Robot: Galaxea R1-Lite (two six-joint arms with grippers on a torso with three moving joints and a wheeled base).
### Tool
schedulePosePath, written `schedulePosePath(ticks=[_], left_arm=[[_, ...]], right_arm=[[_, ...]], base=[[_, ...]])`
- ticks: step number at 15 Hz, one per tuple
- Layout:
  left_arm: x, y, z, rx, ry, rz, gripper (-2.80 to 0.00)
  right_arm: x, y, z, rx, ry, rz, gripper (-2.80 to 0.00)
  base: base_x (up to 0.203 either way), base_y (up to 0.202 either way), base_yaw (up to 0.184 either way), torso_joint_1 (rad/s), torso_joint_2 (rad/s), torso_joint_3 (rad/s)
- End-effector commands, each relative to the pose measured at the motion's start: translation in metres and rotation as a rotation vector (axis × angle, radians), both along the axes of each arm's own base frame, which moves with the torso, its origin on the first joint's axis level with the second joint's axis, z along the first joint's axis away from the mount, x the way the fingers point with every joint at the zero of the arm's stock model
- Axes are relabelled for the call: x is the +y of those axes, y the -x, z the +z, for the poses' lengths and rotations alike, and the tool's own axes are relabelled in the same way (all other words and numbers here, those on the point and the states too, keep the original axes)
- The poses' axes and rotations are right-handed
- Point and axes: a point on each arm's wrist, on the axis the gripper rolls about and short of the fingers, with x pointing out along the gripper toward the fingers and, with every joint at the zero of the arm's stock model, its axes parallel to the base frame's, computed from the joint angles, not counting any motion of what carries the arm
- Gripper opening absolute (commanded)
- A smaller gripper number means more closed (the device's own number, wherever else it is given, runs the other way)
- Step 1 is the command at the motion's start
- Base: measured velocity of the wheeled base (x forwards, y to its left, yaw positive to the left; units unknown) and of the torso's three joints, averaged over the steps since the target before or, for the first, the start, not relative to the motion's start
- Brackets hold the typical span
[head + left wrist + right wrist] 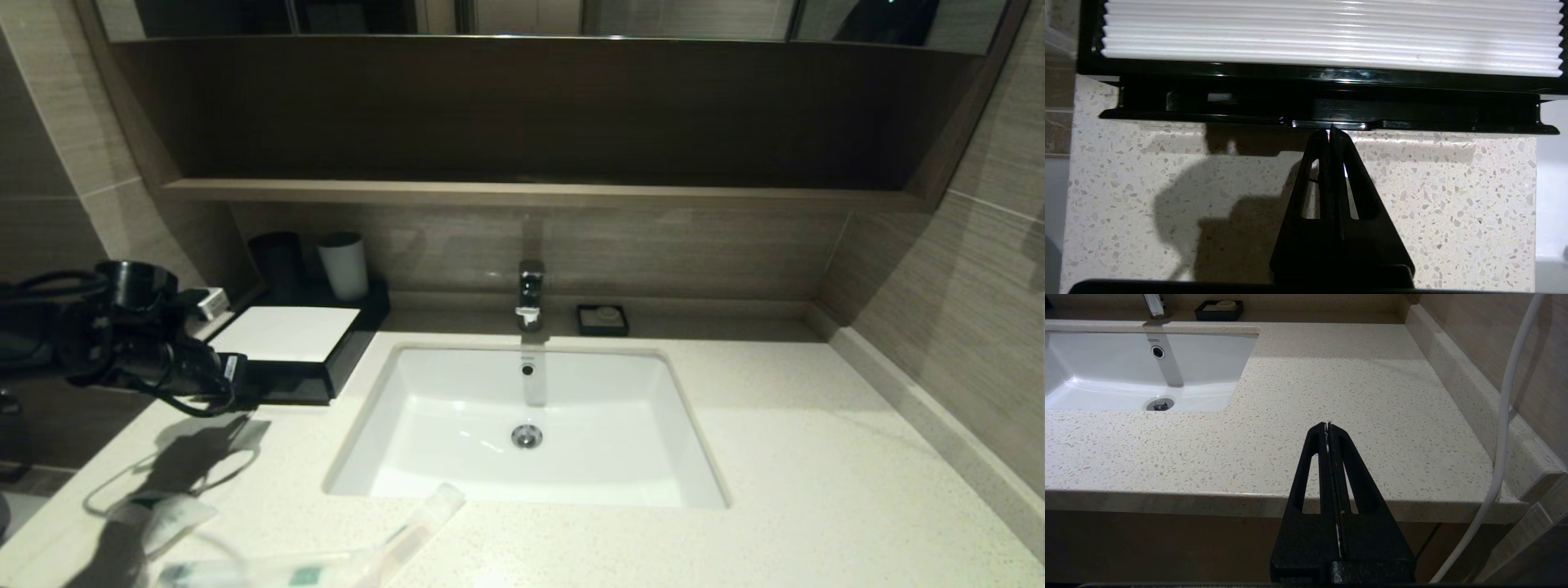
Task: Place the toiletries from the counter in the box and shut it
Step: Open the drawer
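Head view shows the translucent white plastic-wrapped toiletries with green marks [310,563] lying at the near edge of the cream speckled stone counter [816,490], in front of the white rectangular sink basin [526,425]. Farther back on the left, the left gripper [1329,130], jaws clenched on nothing, has its tips at the drawer front of the low black box with a white top panel [286,333]. The right gripper [1328,425], jaws pressed together and empty, hangs off the counter's near right edge.

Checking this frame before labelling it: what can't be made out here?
- Toiletries: head view, cut off by the bottom edge; their count is unclear.
- Box: left wrist view, sides cropped; whether the left gripper touches its drawer front is unclear.
- Soap dish: contents too small.
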Motion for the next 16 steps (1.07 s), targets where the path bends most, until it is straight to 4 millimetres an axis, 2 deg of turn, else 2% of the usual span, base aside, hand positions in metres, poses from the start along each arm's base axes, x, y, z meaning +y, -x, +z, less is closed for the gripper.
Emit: schedulePosePath(ticks=[1, 7, 16], left_arm=[[-0.002, -0.003, -0.006, 0.013, 0.001, -0.007, -2.80], [0.000, -0.008, -0.009, 0.015, 0.004, -0.012, -2.80], [0.004, -0.006, 0.000, -0.020, 0.001, -0.011, -2.80]], right_arm=[[0.000, 0.000, 0.000, -0.001, 0.000, 0.000, -2.80], [0.000, 0.000, 0.000, -0.002, 0.000, 0.000, -2.80], [0.000, 0.000, 0.000, 0.000, 0.000, 0.000, -2.80]], base=[[0.000, 0.000, 0.000, 0.000, 0.00, 0.000], [0.000, 0.000, 0.000, 0.000, 0.00, 0.000], [0.000, 0.000, 0.000, 0.000, 0.00, 0.000]])
